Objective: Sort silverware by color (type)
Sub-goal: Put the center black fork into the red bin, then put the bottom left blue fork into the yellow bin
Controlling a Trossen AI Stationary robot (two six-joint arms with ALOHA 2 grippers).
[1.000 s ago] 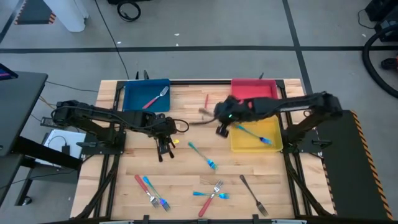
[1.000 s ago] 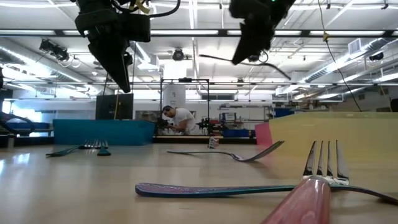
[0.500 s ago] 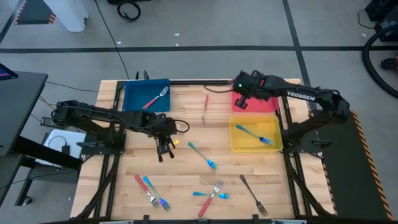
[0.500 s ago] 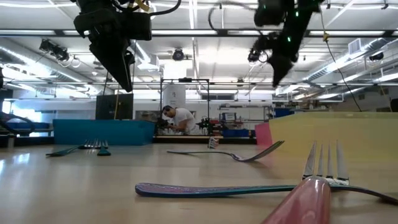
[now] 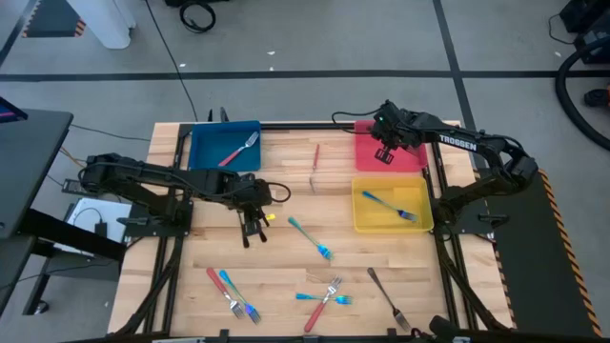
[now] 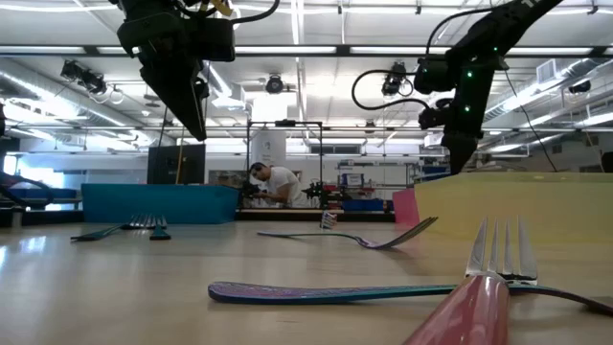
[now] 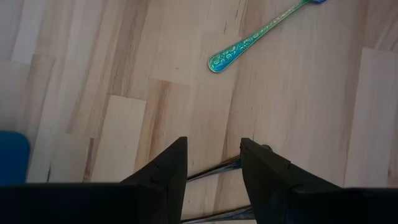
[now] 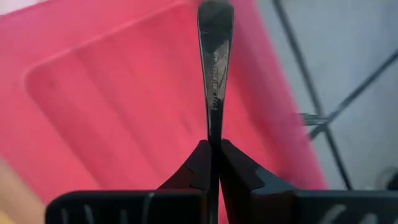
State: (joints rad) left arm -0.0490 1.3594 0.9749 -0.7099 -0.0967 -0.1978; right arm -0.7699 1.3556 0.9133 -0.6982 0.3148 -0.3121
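The right gripper (image 5: 385,152) hovers over the red tray (image 5: 412,157) at the bench's far right corner, jaws pinched on a dark metal fork (image 8: 214,68); its handle end sticks out past them. The left gripper (image 5: 252,232) waits mid-bench, jaws parted, empty. A teal fork (image 5: 311,238) lies nearby; one blue fork (image 5: 389,207) lies in the yellow tray (image 5: 362,221), and more lie loose along the near edge.

Glossy dark metal fork (image 8: 214,56), smooth red plastic tray (image 8: 124,106).

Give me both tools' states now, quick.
Left tool: open, holding nothing, above the wooden table.
Right tool: shut on a dark metal utensil handle, over the red tray.
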